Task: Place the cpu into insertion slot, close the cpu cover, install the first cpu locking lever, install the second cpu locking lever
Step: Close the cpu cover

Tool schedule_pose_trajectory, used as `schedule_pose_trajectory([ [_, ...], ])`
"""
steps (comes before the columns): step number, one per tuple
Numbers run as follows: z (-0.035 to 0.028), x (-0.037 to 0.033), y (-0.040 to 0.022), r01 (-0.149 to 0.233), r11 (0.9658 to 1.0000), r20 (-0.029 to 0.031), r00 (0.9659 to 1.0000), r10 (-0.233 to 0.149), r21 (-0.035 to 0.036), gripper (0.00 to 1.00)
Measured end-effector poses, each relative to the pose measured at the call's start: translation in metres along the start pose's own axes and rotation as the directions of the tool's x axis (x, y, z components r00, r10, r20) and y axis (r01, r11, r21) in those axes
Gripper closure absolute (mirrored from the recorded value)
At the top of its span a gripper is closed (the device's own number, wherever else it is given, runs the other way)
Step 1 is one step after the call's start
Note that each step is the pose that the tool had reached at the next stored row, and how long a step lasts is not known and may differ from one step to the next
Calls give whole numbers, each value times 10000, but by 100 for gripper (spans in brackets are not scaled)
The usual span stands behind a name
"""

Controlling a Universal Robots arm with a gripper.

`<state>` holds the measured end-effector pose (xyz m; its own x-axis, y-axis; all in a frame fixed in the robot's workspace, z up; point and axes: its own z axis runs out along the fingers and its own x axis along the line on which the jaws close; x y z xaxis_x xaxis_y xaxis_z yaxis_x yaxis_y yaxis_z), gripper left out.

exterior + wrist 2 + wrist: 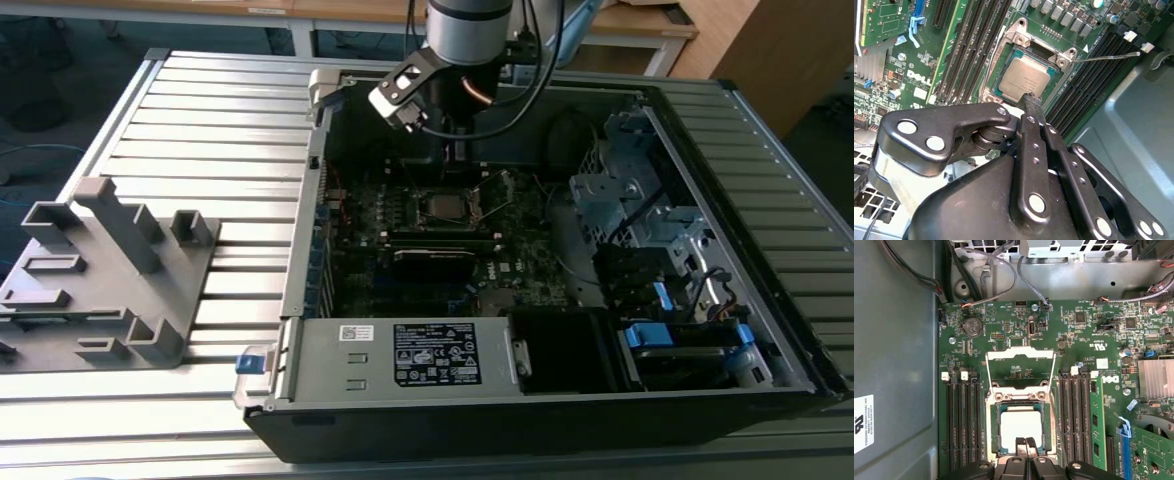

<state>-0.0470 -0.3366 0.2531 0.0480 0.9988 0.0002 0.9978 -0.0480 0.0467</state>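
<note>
The cpu (1021,424) lies flat inside the insertion slot (995,432) on the green motherboard (1089,340). The cpu cover (1020,354) is swung open just beyond the slot, on the side away from the tool (1026,441). The tool's fingers are narrow, pressed together and holding nothing, and sit over the slot's near edge.

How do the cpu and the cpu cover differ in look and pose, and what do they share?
The cpu is a solid plate with a dull metallic top; the cpu cover is a thin silvery frame with a window through it. The cpu lies flat in the insertion slot; the cpu cover is swung open, clear of it. Both are square and metallic.
</note>
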Motion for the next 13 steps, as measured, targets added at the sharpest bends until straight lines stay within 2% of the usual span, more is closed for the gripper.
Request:
schedule_pose_trajectory([
  [13, -25, 0, 1, 0, 10000, 2, 10000, 0, 0, 89],
])
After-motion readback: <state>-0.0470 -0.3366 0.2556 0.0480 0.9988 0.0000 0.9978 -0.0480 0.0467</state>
